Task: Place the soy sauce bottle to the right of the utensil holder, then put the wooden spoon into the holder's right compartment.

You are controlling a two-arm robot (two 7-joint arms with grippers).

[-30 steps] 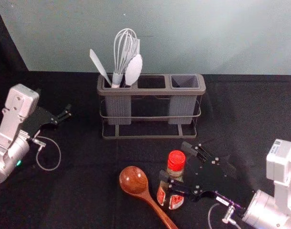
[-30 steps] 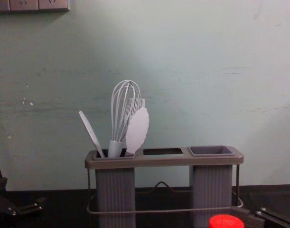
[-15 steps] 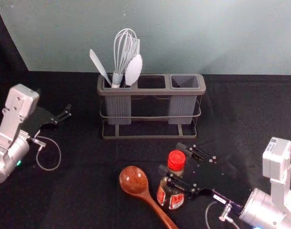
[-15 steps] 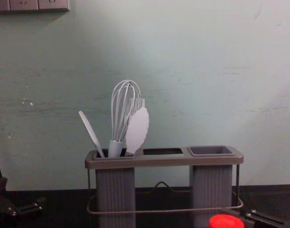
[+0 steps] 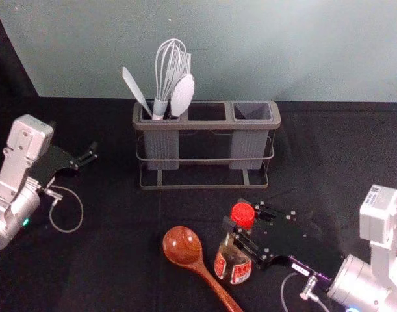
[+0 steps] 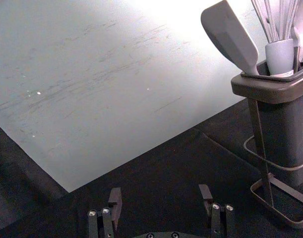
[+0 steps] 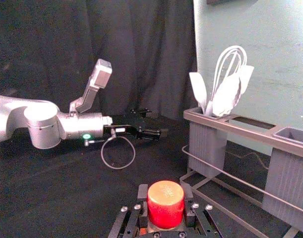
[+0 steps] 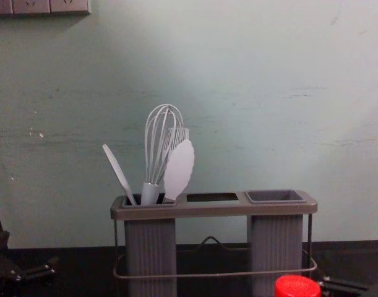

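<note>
My right gripper (image 5: 238, 216) is shut on the soy sauce bottle (image 5: 232, 261) just below its red cap. In the right wrist view the cap (image 7: 165, 202) sits between the fingertips of the right gripper (image 7: 165, 192). The bottle is upright, in front of the utensil holder (image 5: 208, 186); whether its base touches the table I cannot tell. Left of it lies the wooden spoon (image 5: 182, 246), bowl toward the holder. The holder's right compartment (image 5: 252, 112) is empty. Parked at the left is my left gripper (image 5: 93, 153); in its wrist view the left gripper (image 6: 160, 192) stands open.
A whisk (image 5: 160, 73), a white spatula (image 5: 134, 88) and other white utensils stand in the holder's left compartment. Behind the holder rises a pale wall (image 5: 315, 49). The spoon's handle (image 5: 217, 289) passes close beside the bottle toward the near edge.
The right gripper's fingers have drawn in on the bottle from either side. Its cap has shifted slightly upward in the head and chest views. The left arm, spoon and holder look unchanged.
</note>
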